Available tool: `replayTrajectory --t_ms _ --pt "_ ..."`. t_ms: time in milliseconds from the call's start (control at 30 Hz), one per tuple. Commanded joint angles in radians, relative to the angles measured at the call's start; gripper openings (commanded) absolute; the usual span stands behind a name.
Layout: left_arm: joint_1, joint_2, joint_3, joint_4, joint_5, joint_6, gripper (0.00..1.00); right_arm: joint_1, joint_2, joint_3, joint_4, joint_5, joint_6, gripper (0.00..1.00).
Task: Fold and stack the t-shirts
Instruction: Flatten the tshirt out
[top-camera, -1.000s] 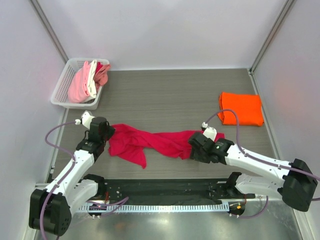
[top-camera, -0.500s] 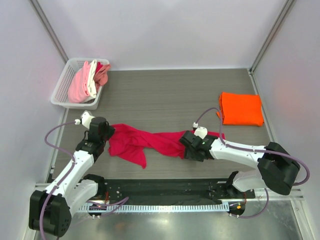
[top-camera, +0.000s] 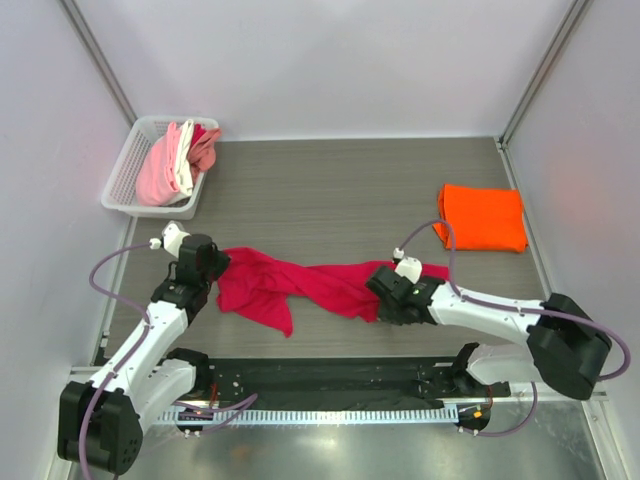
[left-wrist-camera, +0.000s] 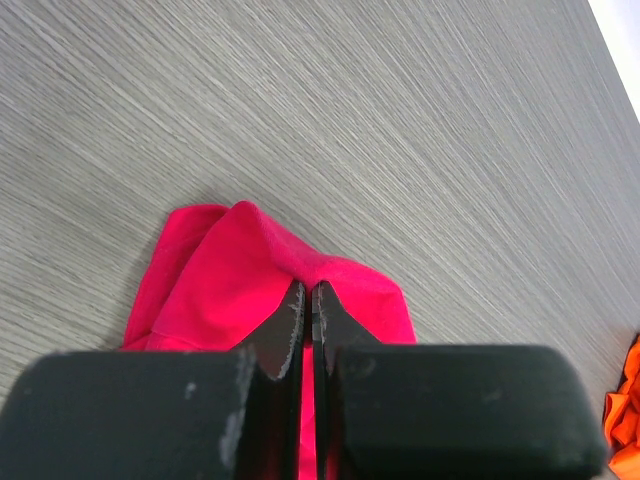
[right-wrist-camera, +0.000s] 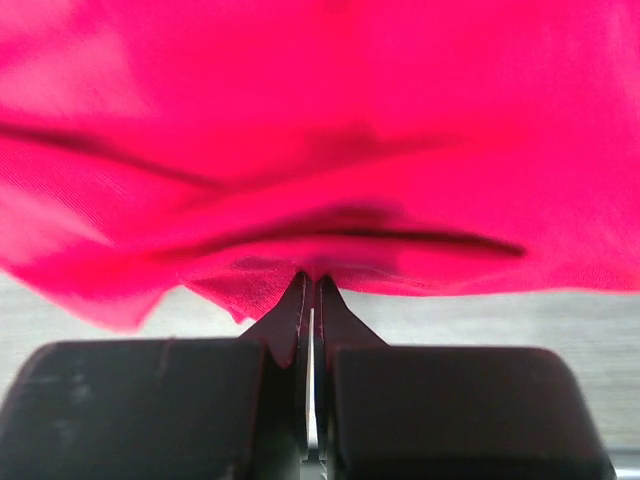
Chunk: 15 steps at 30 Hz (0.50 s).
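The left end effector (left-wrist-camera: 307, 292) and right end effector (right-wrist-camera: 310, 284), fingers fully closed, each pinch opposite ends of the crimson t-shirt (top-camera: 300, 283) on the table (top-camera: 330, 190).

The right gripper (top-camera: 383, 301), pinched on the crimson t-shirt (top-camera: 300, 285), slid away from the orange t-shirt (top-camera: 483, 217) over the last second, then eased slightly back toward it; the right arm's elbow (top-camera: 570, 360) has swung in nearer the orange t-shirt
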Motion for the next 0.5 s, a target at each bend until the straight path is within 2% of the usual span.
replayTrajectory --t_ms 0,167,267,333,433,467 --pt "-0.001 -0.011 0.021 0.011 -0.01 0.002 0.0 0.0 -0.108 -0.055 -0.034 -0.075 0.037 0.01" --pt "-0.003 -0.031 0.015 0.013 -0.005 0.003 0.0 0.006 -0.22 -0.077 -0.203 -0.158 0.015 0.01" --pt "-0.004 -0.029 0.014 0.014 -0.007 0.002 0.0 0.025 -0.206 -0.057 -0.283 -0.178 -0.016 0.01" --pt "-0.004 -0.023 0.015 0.016 -0.005 0.003 0.0 0.039 -0.185 -0.042 -0.3 -0.19 -0.025 0.05" --pt "-0.004 -0.012 0.018 0.016 -0.005 0.005 0.0 0.055 -0.172 -0.003 -0.335 -0.15 -0.028 0.26" --pt "-0.003 -0.014 0.018 0.014 -0.005 0.005 0.0 0.058 -0.176 0.006 -0.338 -0.141 -0.021 0.38"
